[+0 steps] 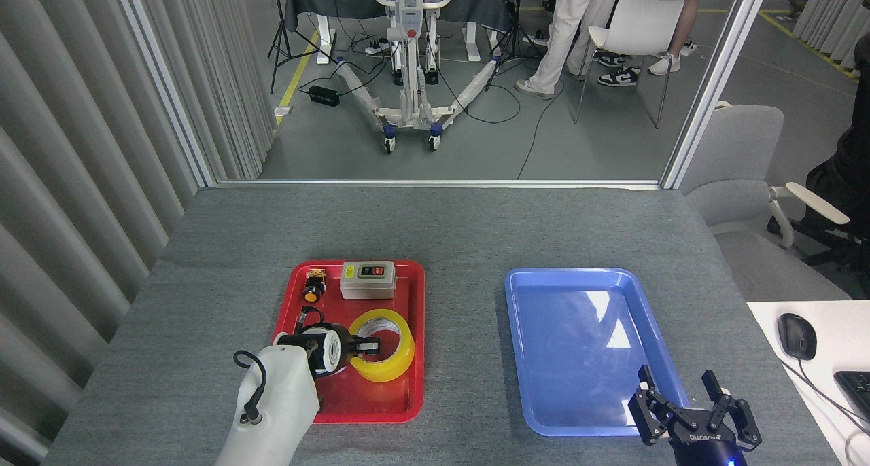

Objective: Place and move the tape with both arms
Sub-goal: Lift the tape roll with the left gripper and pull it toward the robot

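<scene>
The left pincer reaches into the tape on the red tray; whether it grips, I cannot tell. The right pincer waits open. Next: lift the tape.

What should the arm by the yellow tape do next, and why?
Probably close and lift: the left gripper sits at the tape, one finger seemingly inside its core, in the red tray; the blue tray lies empty.
</scene>
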